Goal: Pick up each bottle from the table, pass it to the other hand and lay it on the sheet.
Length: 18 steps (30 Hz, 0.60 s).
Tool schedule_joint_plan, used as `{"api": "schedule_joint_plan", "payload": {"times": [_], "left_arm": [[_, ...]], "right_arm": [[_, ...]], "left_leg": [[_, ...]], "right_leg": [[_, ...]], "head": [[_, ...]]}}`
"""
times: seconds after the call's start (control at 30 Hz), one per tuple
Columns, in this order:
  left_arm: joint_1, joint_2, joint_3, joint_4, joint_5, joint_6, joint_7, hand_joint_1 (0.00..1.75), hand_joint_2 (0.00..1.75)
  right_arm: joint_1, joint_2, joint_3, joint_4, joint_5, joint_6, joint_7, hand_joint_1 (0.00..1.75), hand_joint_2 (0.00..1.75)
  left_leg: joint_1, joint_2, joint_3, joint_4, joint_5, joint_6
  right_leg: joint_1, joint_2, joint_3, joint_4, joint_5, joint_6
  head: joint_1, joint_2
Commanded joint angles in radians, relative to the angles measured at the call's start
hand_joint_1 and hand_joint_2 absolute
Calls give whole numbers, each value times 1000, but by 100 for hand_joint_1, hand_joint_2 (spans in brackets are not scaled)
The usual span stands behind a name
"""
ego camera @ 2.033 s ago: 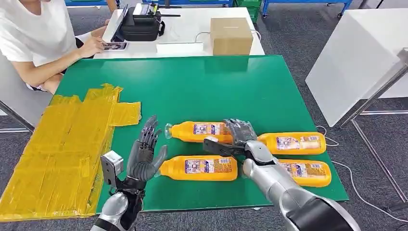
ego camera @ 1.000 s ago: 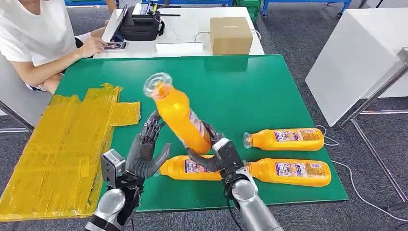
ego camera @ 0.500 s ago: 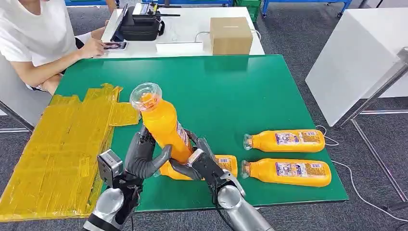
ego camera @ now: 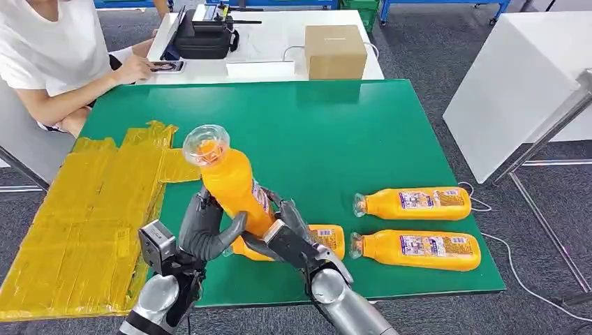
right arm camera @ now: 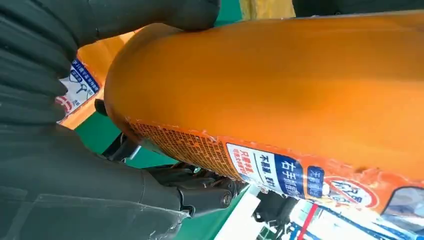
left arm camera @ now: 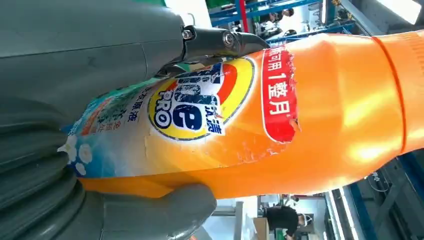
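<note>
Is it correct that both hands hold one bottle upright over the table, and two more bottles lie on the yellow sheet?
Not quite. The left hand and right hand do hold one bottle, roughly upright. But the head view shows the other bottles lying on the green table; the yellow sheet has no bottle on it.

The bottle between both hands is glossy orange plastic with a torn paper label. The sheet beside the left hand looks like crinkled, shiny yellow tape.
</note>
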Motion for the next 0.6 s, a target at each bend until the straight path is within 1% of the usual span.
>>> {"api": "schedule_joint_plan", "payload": {"times": [0.03, 0.6], "left_arm": [[-61, 9, 10, 70, 16, 11, 7, 175, 175], [-73, 9, 22, 98, 24, 8, 8, 175, 175]], "right_arm": [[-3, -34, 92, 15, 29, -14, -3, 175, 175], [4, -42, 76, -24, 26, -35, -8, 175, 175]], "left_leg": [[1, -1, 2, -1, -1, -2], [2, -1, 1, 0, -1, -2]], "right_leg": [[1, -2, 3, -1, -1, -1], [2, -2, 2, -1, -1, -2]], "head": [[0, 0], [0, 0]]}}
